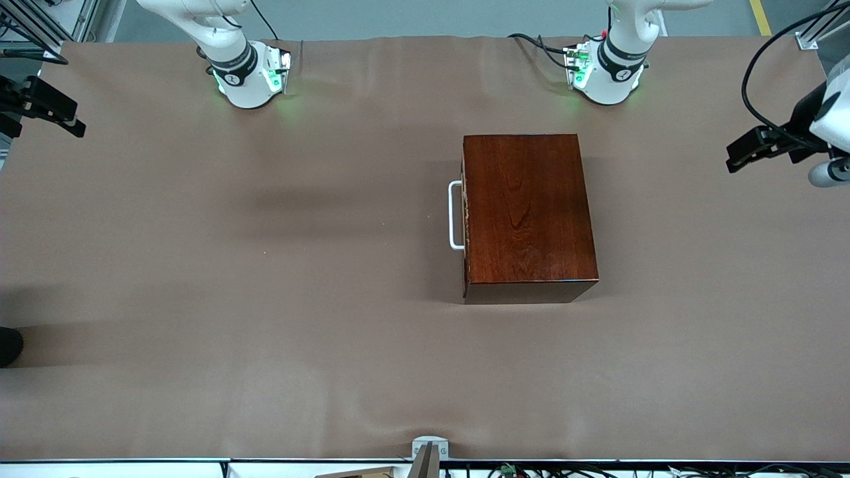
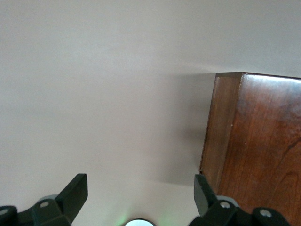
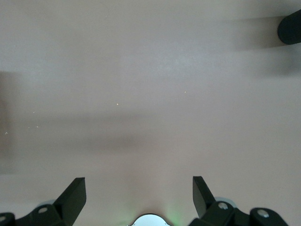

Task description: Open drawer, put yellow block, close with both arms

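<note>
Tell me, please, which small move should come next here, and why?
Probably the right end effector, open over bare table, should move toward the white handle. The drawer is shut flush in the dark wooden box, and its front faces the right arm's end of the table. The left end effector is also open, over the table beside the box. No yellow block is visible.

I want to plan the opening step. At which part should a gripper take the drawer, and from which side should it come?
Probably the white handle of the closed drawer: it stands off the box front toward the right arm's end, so come from there, fingers across the bar.
</note>
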You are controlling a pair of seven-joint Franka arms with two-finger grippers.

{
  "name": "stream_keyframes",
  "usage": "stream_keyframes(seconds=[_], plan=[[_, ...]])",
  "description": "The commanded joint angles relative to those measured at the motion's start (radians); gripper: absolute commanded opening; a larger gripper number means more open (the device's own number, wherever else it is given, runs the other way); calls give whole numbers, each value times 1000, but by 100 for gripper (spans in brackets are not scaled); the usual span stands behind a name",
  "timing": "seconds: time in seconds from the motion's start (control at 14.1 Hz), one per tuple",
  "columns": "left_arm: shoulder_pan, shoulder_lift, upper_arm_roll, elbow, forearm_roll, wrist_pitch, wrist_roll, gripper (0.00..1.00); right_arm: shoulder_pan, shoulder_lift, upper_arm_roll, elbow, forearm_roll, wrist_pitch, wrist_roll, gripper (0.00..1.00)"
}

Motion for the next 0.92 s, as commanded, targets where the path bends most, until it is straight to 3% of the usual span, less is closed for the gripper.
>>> stream_keyframes(seconds=[0.0,0.85], plan=[[71,-46,-72,-39,-14,10,61,100,-29,4,15,12,-3,-11,-19,100],[76,-44,-69,12,-66,12,126,100,-36,7,15,12,-3,-15,-19,100]])
